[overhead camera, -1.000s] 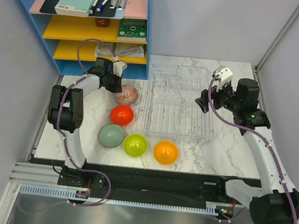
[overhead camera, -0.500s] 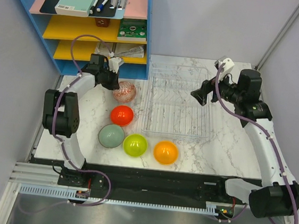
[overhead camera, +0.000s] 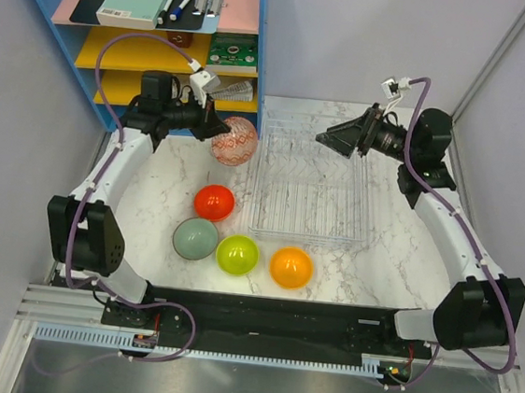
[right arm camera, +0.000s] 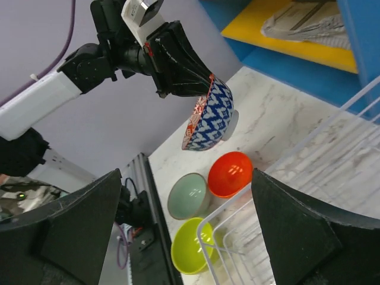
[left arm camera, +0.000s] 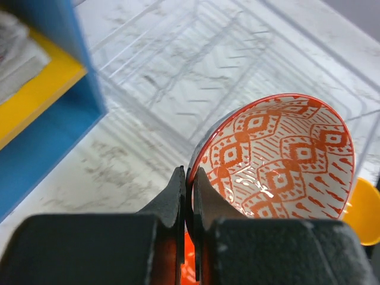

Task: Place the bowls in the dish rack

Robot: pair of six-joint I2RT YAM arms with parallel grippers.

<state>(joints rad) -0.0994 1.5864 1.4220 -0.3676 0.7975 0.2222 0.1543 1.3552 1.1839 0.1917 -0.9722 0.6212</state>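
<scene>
My left gripper (left arm camera: 190, 181) is pinched narrow on the rim of the patterned bowl (left arm camera: 279, 157). It holds the bowl tilted in the air, just beside the far left corner of the dish rack (overhead camera: 312, 190). The bowl looks like glazed ceramic: stiff, slick and breakable. Its weight hangs off a thin edge hold, so I judge it could swivel or slip, and a deeper bite on the rim would suit it. My right gripper (overhead camera: 330, 136) hangs spread wide over the rack's far edge, facing the bowl and carrying nothing. The red bowl (overhead camera: 215, 202), grey-green bowl (overhead camera: 195, 239), lime bowl (overhead camera: 237, 254) and orange bowl (overhead camera: 291, 267) sit on the table (overhead camera: 382, 261), outside the rack.
</scene>
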